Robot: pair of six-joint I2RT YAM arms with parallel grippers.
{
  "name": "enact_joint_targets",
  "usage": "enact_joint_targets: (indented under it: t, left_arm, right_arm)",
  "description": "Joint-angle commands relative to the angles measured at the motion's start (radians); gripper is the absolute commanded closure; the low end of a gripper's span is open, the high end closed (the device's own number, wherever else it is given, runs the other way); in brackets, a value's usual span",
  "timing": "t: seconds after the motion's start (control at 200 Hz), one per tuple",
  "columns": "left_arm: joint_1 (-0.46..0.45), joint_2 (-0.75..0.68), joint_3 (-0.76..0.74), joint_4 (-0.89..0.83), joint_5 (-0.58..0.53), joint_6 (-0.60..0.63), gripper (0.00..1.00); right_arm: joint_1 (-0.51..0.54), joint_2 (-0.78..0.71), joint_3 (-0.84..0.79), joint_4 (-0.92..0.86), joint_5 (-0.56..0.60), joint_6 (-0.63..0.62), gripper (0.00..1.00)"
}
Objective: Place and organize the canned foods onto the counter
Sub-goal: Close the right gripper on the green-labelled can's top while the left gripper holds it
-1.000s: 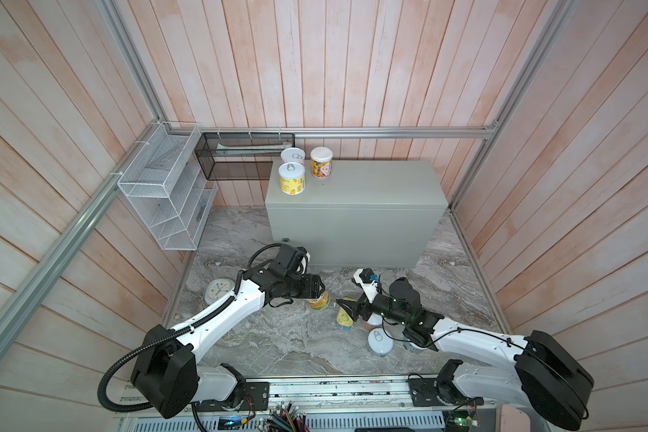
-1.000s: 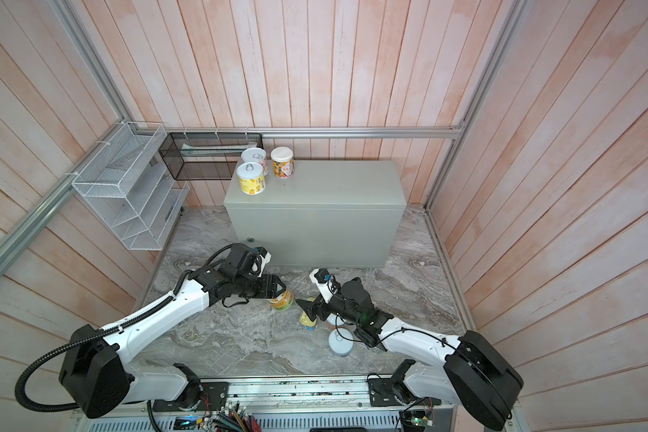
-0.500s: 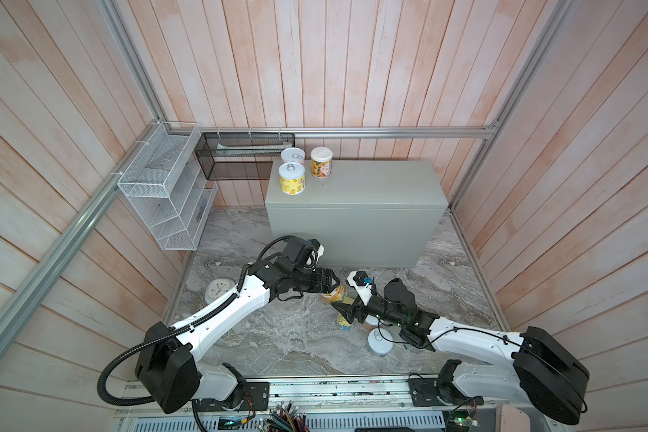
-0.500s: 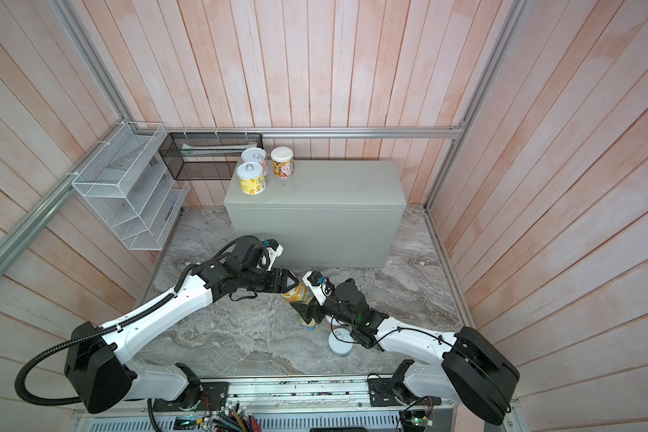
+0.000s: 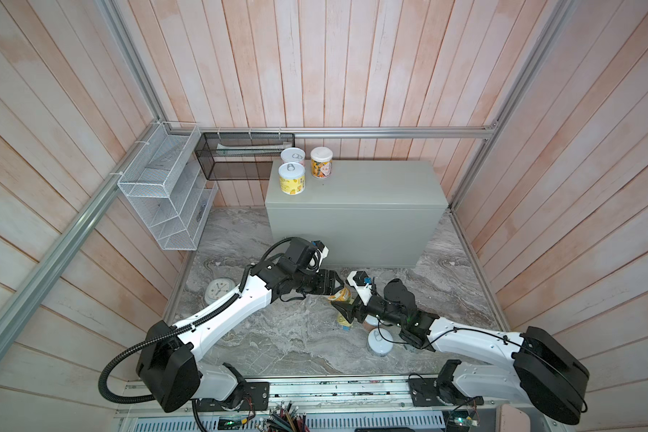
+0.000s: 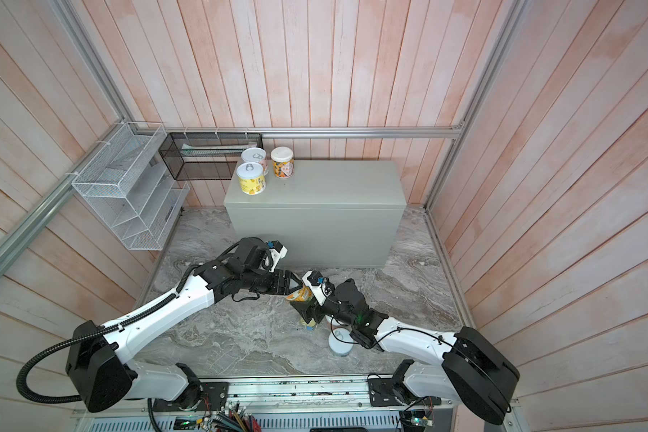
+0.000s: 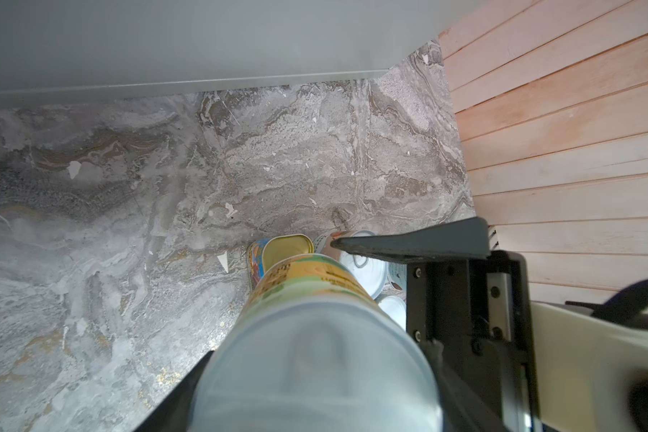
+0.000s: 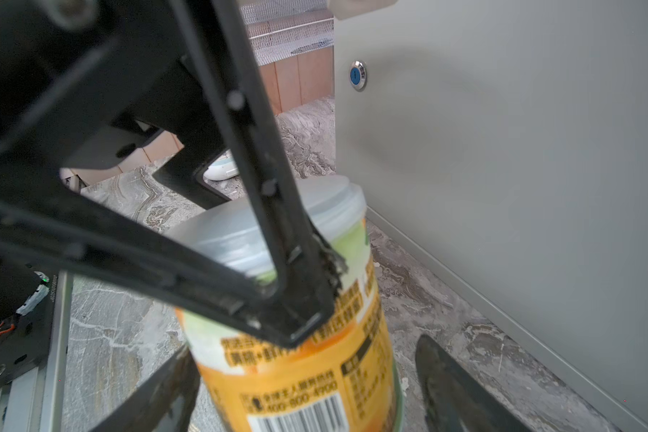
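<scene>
Left hand [image 5: 336,287] has the orange can [image 5: 342,297] clamped, held clear of the marble floor [image 5: 277,336]. The right hand [image 5: 347,312] is spread wide, gripping nothing, its open fingers around the orange can. We're mid-carry, and next I'd say the right hand takes the can from the left. One desk, three cans [image 5: 292,179] in its far left corner; below, one tin and seemingly three round cans [image 5: 379,341], half hidden.

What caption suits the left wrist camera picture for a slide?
Left gripper holds an orange-labelled can above the marble floor, with a gold tin beyond and the grey counter behind.
</scene>
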State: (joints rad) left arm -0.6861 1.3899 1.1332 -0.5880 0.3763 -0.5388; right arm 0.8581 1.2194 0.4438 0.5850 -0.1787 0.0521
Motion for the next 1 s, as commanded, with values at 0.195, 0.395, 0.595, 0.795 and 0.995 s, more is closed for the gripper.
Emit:
enact_joint_targets:
  t: [0.195,0.395,0.595,0.795,0.995]
  left_arm:
    - [-0.009,-0.009,0.04,0.093,0.118,-0.017,0.43]
    - [-0.01,0.003,0.037,0.09,0.122,-0.009,0.43]
    - [-0.01,0.006,0.052,0.093,0.137,-0.009,0.43]
    - [-0.01,0.011,0.065,0.083,0.139,-0.007,0.43]
    - [-0.009,0.014,0.074,0.08,0.143,-0.007,0.44]
  right_arm:
    - [0.003,0.011,0.015,0.039,0.016,0.016,0.13]
    - [0.002,0.008,0.01,0.05,0.016,0.026,0.13]
    - [0.002,0.0,0.003,0.062,0.015,0.031,0.14]
    - [0.002,0.009,0.006,0.071,0.002,0.036,0.14]
    - [0.002,0.012,0.008,0.07,0.002,0.034,0.16]
